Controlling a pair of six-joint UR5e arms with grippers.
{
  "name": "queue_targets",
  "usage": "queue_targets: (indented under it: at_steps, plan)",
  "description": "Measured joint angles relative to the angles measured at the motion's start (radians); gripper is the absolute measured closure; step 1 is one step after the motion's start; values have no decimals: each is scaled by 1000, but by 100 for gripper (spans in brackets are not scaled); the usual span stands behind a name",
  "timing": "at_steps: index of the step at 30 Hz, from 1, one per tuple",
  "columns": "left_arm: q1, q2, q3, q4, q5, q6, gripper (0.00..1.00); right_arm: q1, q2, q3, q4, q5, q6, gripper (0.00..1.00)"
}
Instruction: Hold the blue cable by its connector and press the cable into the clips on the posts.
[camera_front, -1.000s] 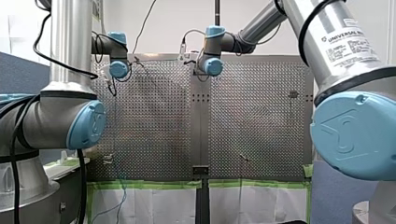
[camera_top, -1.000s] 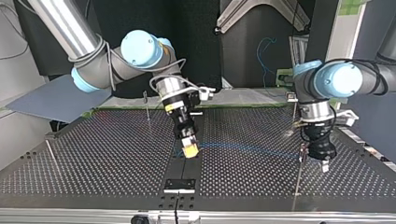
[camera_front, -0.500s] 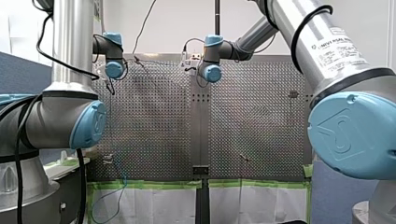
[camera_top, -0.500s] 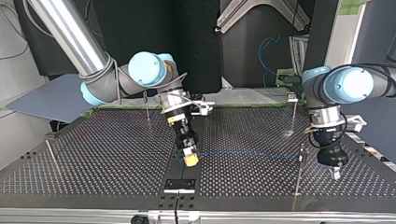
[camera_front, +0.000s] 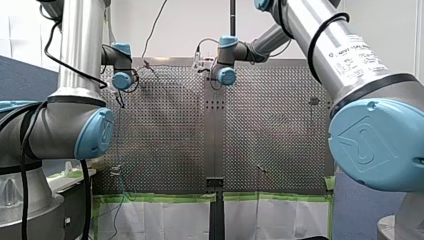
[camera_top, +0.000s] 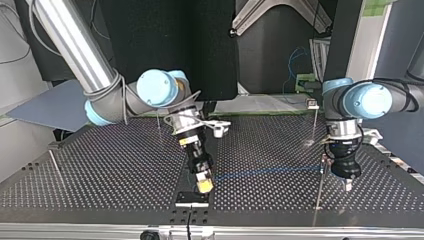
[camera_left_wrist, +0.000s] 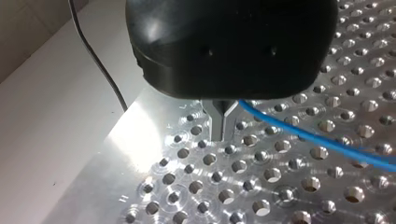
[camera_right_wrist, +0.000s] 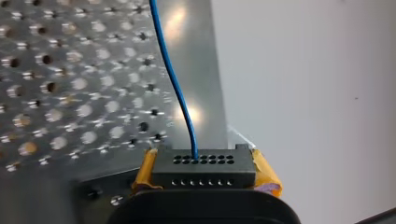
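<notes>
Your right claw (camera_right_wrist: 205, 171) is closed on the black connector (camera_right_wrist: 204, 163), squeezed between its yellow pads, so the holding half of the job looks done. The blue cable (camera_right_wrist: 173, 79) leaves the connector's row of holes and, in the top view, runs low and fairly straight over the counter (camera_top: 115, 165) towards your left claw (camera_left_wrist: 223, 122). That claw's metal fingers are pressed together with their tips just above the counter. The cable comes out right beside them, and you cannot tell whether it is pinched or only passing. In the top view the cable's far end reaches the near post (camera_top: 318, 192), just beside your left claw, but the clip is too small to show whether the cable is seated. The same goes for the far post (camera_top: 314, 122) behind it. The thin post (camera_top: 158, 119) behind your right arm stands well apart from the cable. By my reading the pressing-in is at most partly done, and that post at least is left.
</notes>
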Motion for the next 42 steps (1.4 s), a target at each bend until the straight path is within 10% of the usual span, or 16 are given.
queue_targets:
  at_steps: [16,17,19,42]
  plan:
    - [5,-2,2,-2,43,-12,88,-7,2,-8,26,-13,0,100]
    - [5,-2,2,-3,44,-11,16,-7,2,-8,27,-13,-1,100]
    - [5,-2,1,-5,46,-9,0,-7,2,-8,30,-13,-1,100]
    - [-32,80,-3,-187,-32,109,0,-3,2,-8,45,-14,-1,100]
